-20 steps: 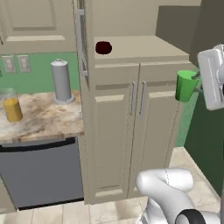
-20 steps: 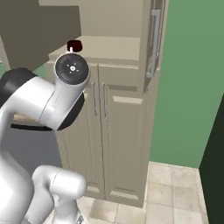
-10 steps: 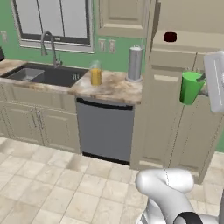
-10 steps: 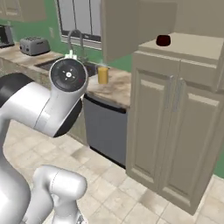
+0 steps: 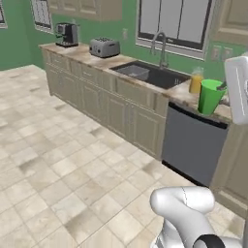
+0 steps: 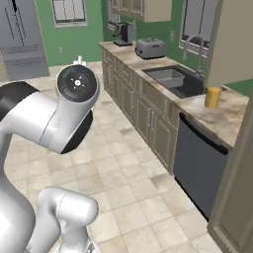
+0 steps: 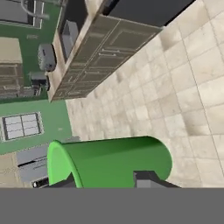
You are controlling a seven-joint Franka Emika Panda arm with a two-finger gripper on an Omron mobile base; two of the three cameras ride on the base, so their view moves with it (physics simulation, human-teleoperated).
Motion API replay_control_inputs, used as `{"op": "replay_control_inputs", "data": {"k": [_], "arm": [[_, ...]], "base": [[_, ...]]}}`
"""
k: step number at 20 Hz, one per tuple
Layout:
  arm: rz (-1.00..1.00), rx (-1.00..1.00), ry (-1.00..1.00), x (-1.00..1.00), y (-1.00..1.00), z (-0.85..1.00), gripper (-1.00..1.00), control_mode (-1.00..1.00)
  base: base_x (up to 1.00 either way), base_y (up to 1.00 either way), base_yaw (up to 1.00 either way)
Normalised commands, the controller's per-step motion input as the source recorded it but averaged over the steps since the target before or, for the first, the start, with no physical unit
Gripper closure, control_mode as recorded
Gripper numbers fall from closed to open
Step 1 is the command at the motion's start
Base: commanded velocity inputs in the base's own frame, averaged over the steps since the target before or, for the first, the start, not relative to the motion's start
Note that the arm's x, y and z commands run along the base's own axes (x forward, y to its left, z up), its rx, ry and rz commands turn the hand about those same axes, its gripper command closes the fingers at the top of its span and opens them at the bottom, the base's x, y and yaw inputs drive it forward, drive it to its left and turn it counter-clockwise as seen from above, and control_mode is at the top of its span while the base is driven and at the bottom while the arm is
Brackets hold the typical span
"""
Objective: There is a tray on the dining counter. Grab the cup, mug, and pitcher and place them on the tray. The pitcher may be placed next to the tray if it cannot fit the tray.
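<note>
The robot's white arm rises from its rounded base at the lower right of the left base view, its hand held high at the right edge. The pincer (image 7: 109,181) is clamped on the green cup (image 5: 210,96), which it carries upright in the air beside the hand. In the hand view one dark fingertip reaches inside the cup's rim and the other is against its outer side. In the right base view the elbow joint bulks large at left.

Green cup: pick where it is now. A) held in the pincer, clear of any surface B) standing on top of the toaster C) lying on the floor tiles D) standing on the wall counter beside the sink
A: the green cup sits in the pincer in mid-air, in front of the wall counter.
</note>
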Motion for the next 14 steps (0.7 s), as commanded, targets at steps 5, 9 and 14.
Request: {"op": "replay_control_inputs", "data": {"k": [5,9,14], "arm": [[0.00,0.00,0.00,0.00,0.00,0.00,1.00,1.00],[0.00,0.00,0.00,0.00,0.00,0.00,1.00,1.00],[0.00,0.00,0.00,0.00,0.00,0.00,1.00,1.00]], "base": [[0.00,0.00,0.69],[0.02,0.00,0.65],[0.27,-0.04,0.46]]}}
